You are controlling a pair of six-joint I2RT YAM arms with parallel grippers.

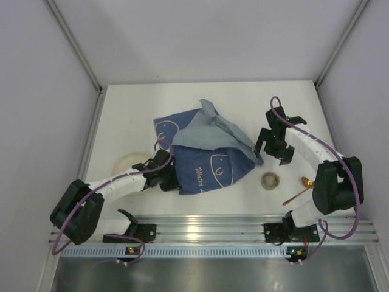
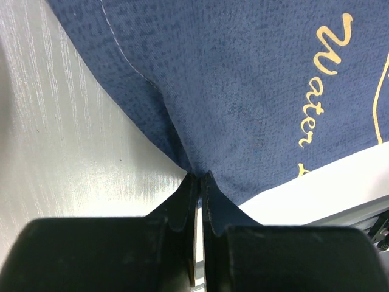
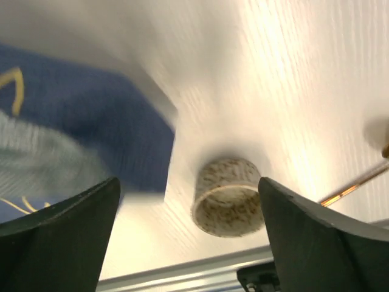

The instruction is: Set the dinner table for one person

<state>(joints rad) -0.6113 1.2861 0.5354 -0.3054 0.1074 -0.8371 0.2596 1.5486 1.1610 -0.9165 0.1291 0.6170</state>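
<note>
Beside the blue cloth [image 1: 206, 159] sits a speckled cup [image 1: 270, 180].

Top view: the left arm [image 1: 115, 184] crosses the lower right of a pale round dish [image 1: 126, 162] and hides that part; plate or bowl cannot be told. The cloth [image 1: 209, 161] covers the middle of the worktop [image 1: 243, 100], and its folded-over flap hides some of its own drawings. At right the spoon [image 1: 298, 194] meets the right arm [image 1: 331, 182] at its bowl end; whether any lies beneath is unclear.

Left wrist view: the cloth runs off the top and right edges, its gold lettering cut short at the cloth's lower edge. The hem pinched in the left tool [image 2: 200, 179] is hidden between the fingers [image 2: 184, 204].

Right wrist view: blurred, with the cloth at left smeared; the spoon leaves the right edge.
</note>
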